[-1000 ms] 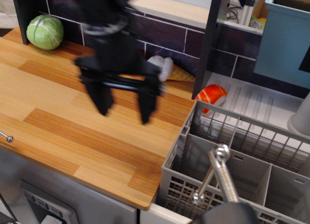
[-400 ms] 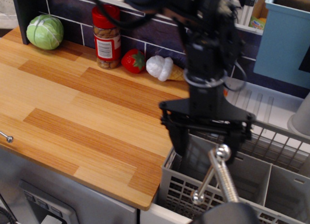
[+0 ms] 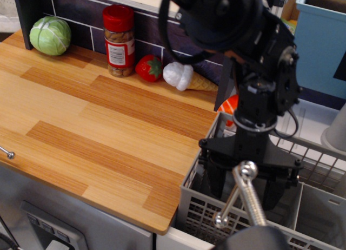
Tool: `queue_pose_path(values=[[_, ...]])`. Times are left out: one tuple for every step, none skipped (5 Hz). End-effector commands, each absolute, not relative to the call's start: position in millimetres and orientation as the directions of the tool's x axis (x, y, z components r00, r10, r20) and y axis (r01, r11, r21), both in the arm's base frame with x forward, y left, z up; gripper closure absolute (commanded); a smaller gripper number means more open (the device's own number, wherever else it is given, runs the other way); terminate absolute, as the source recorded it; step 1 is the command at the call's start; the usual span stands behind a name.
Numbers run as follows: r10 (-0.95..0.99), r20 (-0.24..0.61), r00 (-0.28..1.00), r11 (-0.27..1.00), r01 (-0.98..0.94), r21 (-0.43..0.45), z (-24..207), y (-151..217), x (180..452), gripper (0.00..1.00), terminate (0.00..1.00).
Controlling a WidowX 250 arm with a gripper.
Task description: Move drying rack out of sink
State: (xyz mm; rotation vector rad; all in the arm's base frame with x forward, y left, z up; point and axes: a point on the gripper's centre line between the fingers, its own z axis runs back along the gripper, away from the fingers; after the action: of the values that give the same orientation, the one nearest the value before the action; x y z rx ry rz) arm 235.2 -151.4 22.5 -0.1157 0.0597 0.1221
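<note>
The light-grey latticed drying rack sits in the white sink at the lower right, with divider compartments inside. My black gripper hangs over the rack's left part. It is open, with one finger near the rack's left wall and the other by an inner divider; both tips reach down inside the rack and hold nothing. The chrome tap stands in front and hides part of the gap between the fingers. The grooved white drainer lies behind the rack.
The wooden counter lies to the left. Along the back wall are a green cabbage, a red-lidded jar, a strawberry and an ice-cream cone. An orange sushi piece lies behind the rack. A blue box stands at the upper right.
The gripper has moved from over the counter to the right and down, so its open fingers now reach into the rack. The rack has not moved.
</note>
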Motion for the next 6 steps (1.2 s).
queue_pose_path(values=[[0.147,-0.018,0.989,0.983,-0.148,-0.110,20,-158,244,1.00,0.00],[0.164,-0.018,0.986,0.980,-0.165,-0.114,22,-157,250,1.00,0.00],[0.155,-0.007,0.988,0.982,-0.155,-0.110,24,-157,249,1.00,0.00],[0.148,0.011,0.989,0.983,-0.146,-0.113,29,-156,245,1.00,0.00],[0.143,0.042,0.989,0.979,-0.135,-0.150,60,-153,240,1.00,0.00],[0.147,0.044,0.988,0.971,-0.136,-0.194,105,-146,238,1.00,0.00]])
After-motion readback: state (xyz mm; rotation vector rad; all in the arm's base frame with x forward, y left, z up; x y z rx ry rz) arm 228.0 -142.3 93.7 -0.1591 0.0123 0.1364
